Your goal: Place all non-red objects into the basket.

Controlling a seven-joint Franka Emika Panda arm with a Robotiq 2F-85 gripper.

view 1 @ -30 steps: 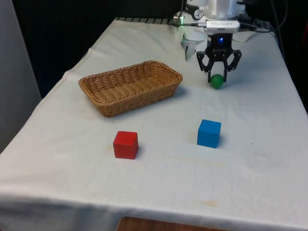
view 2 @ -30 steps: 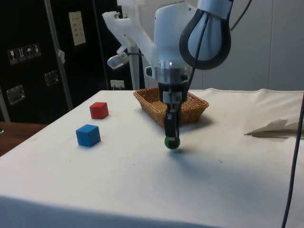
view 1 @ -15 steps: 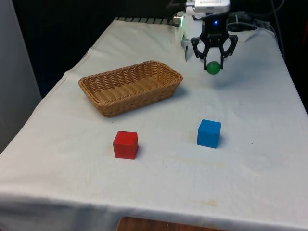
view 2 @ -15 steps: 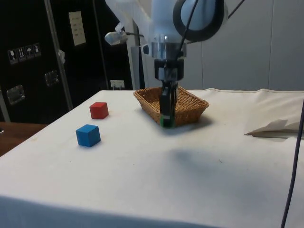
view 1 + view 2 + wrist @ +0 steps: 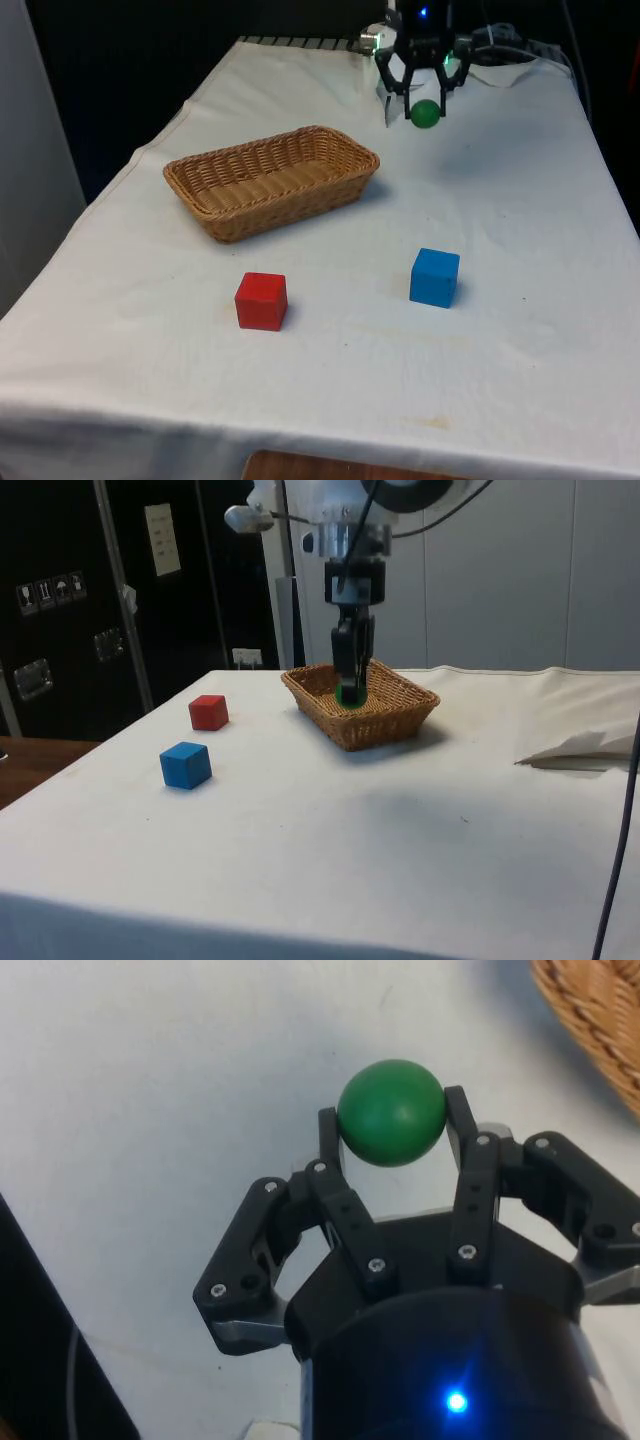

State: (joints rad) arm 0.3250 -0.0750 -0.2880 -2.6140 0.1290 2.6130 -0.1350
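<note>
Your hand (image 5: pixel 424 100) is pinching the green ball (image 5: pixel 425 113) between its two fingers (image 5: pixel 466 1165), one pad on each side of the ball, and it carries the ball in the air well above the tabletop (image 5: pixel 520 230). In the wrist view the ball (image 5: pixel 391 1112) sits at the very tips of the fingers, with white cloth beneath it and the woven edge of the basket (image 5: pixel 600 1020) off to one side.

From the hand, the basket (image 5: pixel 272 180) lies toward the front view's left and nearer the camera, resting on the tabletop; you can see nothing inside it. In the side view the hand (image 5: pixel 350 685) hangs in front of the basket (image 5: pixel 362 702), so that view cannot tell you whether the ball (image 5: pixel 349 693) is over it; the front view shows the ball beside the basket, not above it.

The blue cube (image 5: pixel 434 277) sits on the cloth below the hand, nearer the camera. The red cube (image 5: pixel 261 300) is farther off, toward the front view's left, just in front of the basket.
</note>
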